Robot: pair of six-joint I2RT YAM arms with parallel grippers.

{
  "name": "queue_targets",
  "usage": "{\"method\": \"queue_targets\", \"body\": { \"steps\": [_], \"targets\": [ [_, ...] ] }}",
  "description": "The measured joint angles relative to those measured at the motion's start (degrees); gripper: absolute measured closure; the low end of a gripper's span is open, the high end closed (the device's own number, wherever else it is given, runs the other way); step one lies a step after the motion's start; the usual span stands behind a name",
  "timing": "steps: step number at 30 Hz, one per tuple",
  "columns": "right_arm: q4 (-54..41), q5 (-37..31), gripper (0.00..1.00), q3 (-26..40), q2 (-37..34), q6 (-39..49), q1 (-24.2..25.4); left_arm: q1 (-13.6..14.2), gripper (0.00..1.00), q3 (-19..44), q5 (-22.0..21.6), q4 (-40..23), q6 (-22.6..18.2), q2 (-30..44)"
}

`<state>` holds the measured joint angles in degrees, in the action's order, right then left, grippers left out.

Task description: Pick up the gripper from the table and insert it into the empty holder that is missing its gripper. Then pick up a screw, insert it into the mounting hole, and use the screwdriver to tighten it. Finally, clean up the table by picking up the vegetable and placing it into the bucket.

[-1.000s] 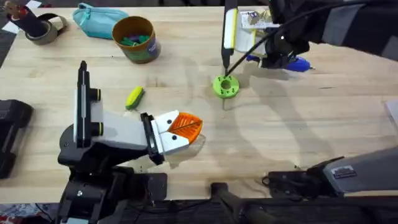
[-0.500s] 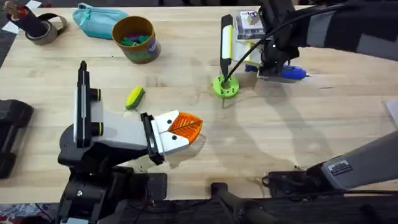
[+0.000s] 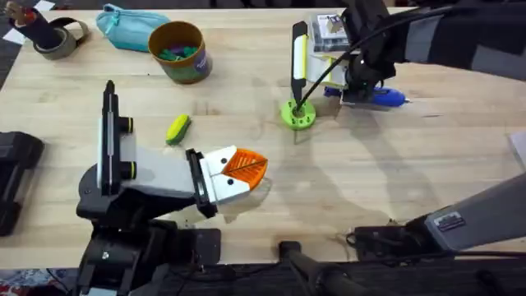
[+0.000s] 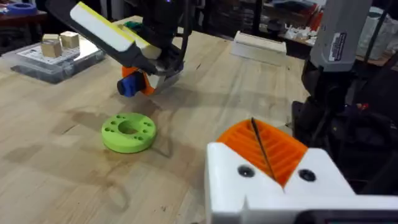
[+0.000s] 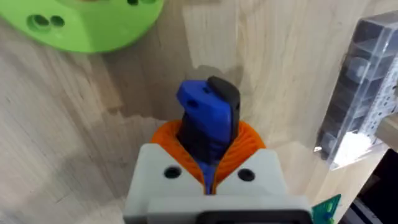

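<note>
Overhead, the right gripper (image 3: 355, 82) sits at the far right of the table, clamped on the blue screwdriver (image 3: 380, 96), whose body lies just right of the lime-green disc (image 3: 297, 113). A black and yellow bar (image 3: 299, 57) on the right arm's wrist, held above the table, overlaps the disc in this view. The left gripper (image 3: 246, 170) rests low at the near left, its orange pads pressed together on nothing. The corn vegetable (image 3: 177, 128) lies on the wood to the left of the disc, well apart from it, and the tan bucket (image 3: 177, 51) stands at the far left beside a teal pouch (image 3: 125, 26).

Left wrist view: the fingers (image 4: 264, 146) meet along a thin seam, and the disc (image 4: 128, 132) lies flat beyond them, with the right gripper's orange pads (image 4: 138, 79) behind it.

Right wrist view: the pads (image 5: 208, 144) squeeze the blue handle (image 5: 208, 118), with the disc's rim (image 5: 87, 25) beyond and a clear parts box (image 5: 364, 93) alongside.
</note>
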<state>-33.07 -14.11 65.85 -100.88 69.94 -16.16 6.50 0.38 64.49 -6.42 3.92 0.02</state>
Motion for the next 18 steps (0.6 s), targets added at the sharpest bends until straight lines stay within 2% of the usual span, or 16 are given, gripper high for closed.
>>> {"method": "queue_targets", "body": {
  "steps": [7,8,9,10,11,13,14,16,17,18],
  "targets": [
    [-0.1,0.0,0.949,-1.3,0.0,0.0,0.0,0.0,0.991,0.0,0.0,0.0,0.0,0.0],
    [-0.1,0.0,0.873,-1.3,0.0,0.0,0.0,0.0,0.995,0.0,0.0,0.0,0.0,0.0],
    [-0.1,-0.1,0.752,-1.3,0.0,0.1,0.0,0.0,0.996,0.0,0.0,0.0,0.0,0.0],
    [-0.1,-0.2,0.611,-1.3,0.0,0.2,0.0,0.0,0.952,0.0,0.0,0.0,-0.1,0.0],
    [0.0,-0.3,0.464,-1.3,0.0,0.3,0.0,0.0,0.826,0.0,0.0,0.0,-0.1,0.0],
    [0.6,-0.9,0.170,-1.3,0.0,0.4,0.0,0.0,0.504,0.0,0.0,0.0,0.0,0.0],
    [0.9,-1.1,0.062,-1.2,0.1,0.4,0.0,0.0,0.352,0.0,0.0,0.0,0.0,0.0],
    [0.8,-1.2,0.011,-1.2,0.4,-0.1,0.0,0.0,0.084,0.0,0.0,0.0,0.1,0.0],
    [0.6,-1.3,0.009,-1.2,0.4,-0.9,0.0,0.0,0.031,0.0,0.0,0.0,0.2,0.0],
    [0.6,-1.3,0.009,-1.2,0.4,-2.0,0.0,0.0,0.019,0.0,0.0,0.0,0.2,0.0]
  ]
}}
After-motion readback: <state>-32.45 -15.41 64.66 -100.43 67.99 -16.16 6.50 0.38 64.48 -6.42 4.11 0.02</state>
